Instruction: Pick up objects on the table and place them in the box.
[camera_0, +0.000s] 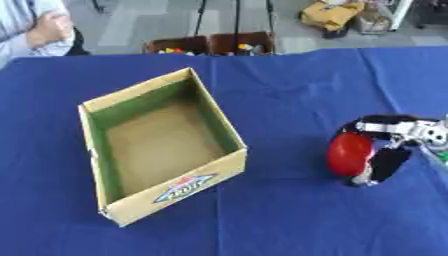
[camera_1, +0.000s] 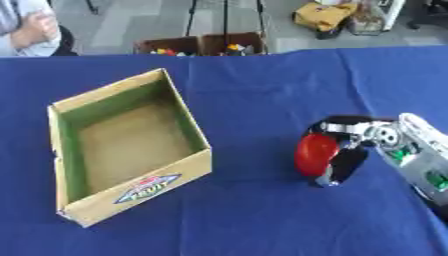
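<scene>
Blue cloth is covering the desk (camera_0: 289, 80) across the left eye view. Cardboard box (camera_0: 157, 145) is sitting open-topped on the left half, green lining inside, a printed label on its near wall, nothing showing on its floor. Right hand (camera_0: 389, 150) is coming in from the right edge, black fingers curling round a red rounded object (camera_0: 350, 153) and clamping it. Object and hand are lying low at the cloth, well apart from the box, to its right. Whether the object is touching the cloth, I cannot tell.

Right eye view: box (camera_1: 127, 150) is sitting further left in the picture. Right hand (camera_1: 354, 150) is showing more of its silver and white wrist behind it, fingers wrapping the red object (camera_1: 315, 154) from above and below. Left hand is showing in neither view. Beyond the far desk edge, two brown bins (camera_1: 201, 45) are holding small coloured things I cannot make out.
</scene>
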